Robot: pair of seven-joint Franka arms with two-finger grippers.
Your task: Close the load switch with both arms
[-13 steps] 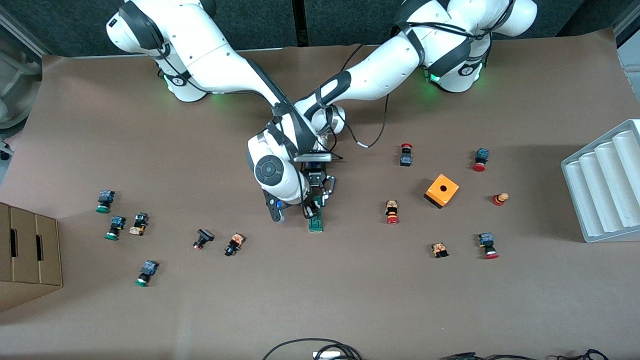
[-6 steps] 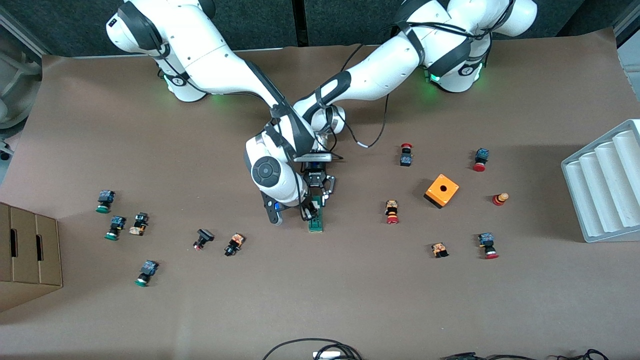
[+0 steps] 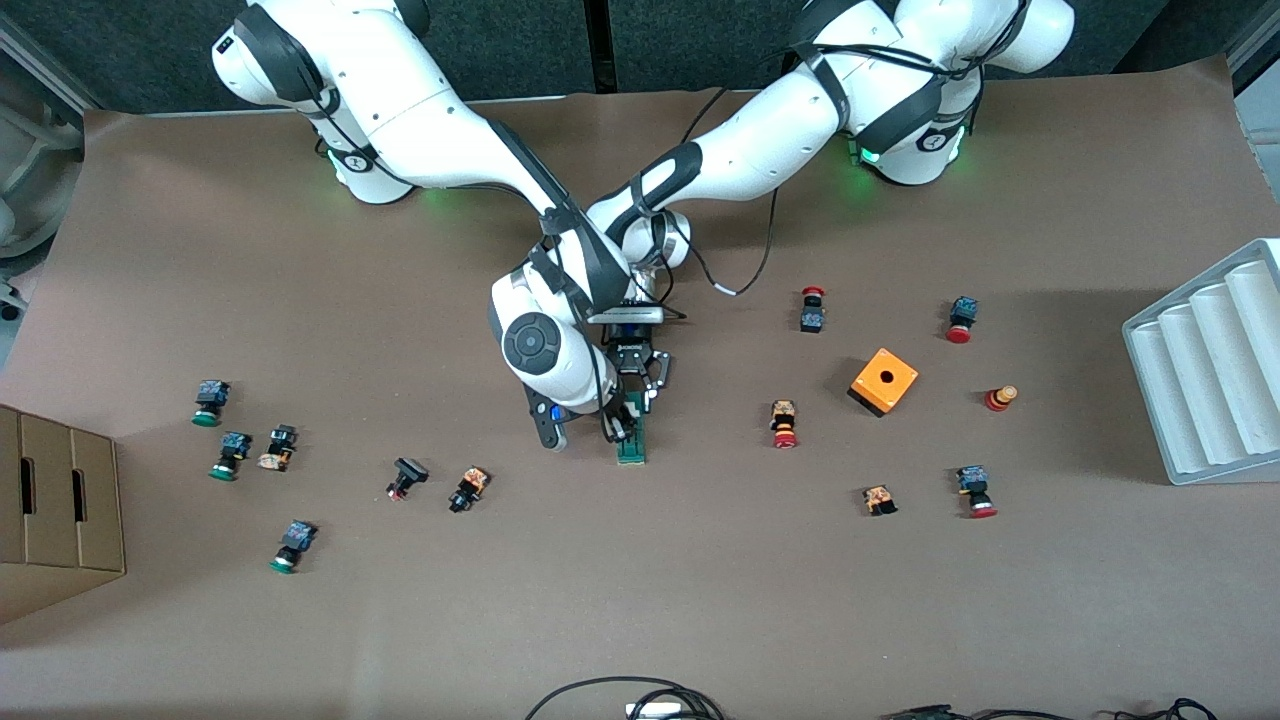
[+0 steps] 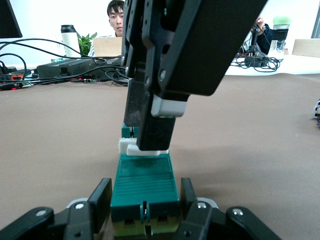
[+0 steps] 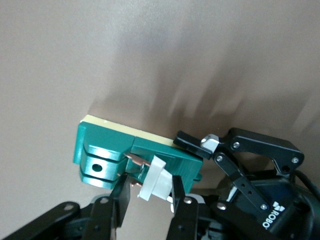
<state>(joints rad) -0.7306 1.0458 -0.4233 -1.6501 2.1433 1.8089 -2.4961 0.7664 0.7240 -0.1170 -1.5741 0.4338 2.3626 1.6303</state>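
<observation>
Load switch: the load switch [image 3: 631, 436] lies flat on the desk [image 3: 700, 600], toward the right arm's end from the orange cube [image 3: 883, 381] and well apart from it; no push button touches it.
Left pincer: the left pincer [image 4: 145, 212] sits at the switch's end away from the white lever, one finger [image 4: 100, 197] on each long side of the green body [image 4: 145, 182], part open around it.
Right pincer: the right pincer [image 5: 147, 192] is at the switch's lever end, well apart from the orange cube; its fingers [image 5: 182, 210] are part open around the white lever [image 5: 152, 178].
Lever state: in the right wrist view the white lever stands tilted off the green body, with a copper contact [image 5: 135, 161] showing beside it. In the left wrist view the white piece [image 4: 142, 148] sits just under the right arm's finger [image 4: 150, 117].
Done: judging from these views, both pincers are in place, the left around the body, the right around the lever.
Left: the lever appears not yet seated flat, so the closing swing itself is probably unfinished; how far it has gone I cannot tell.
Next move needs: likely a push of the lever down toward the body while the left pincer keeps the body from sliding.
Risk: the lever is small and could slip from the pads.
</observation>
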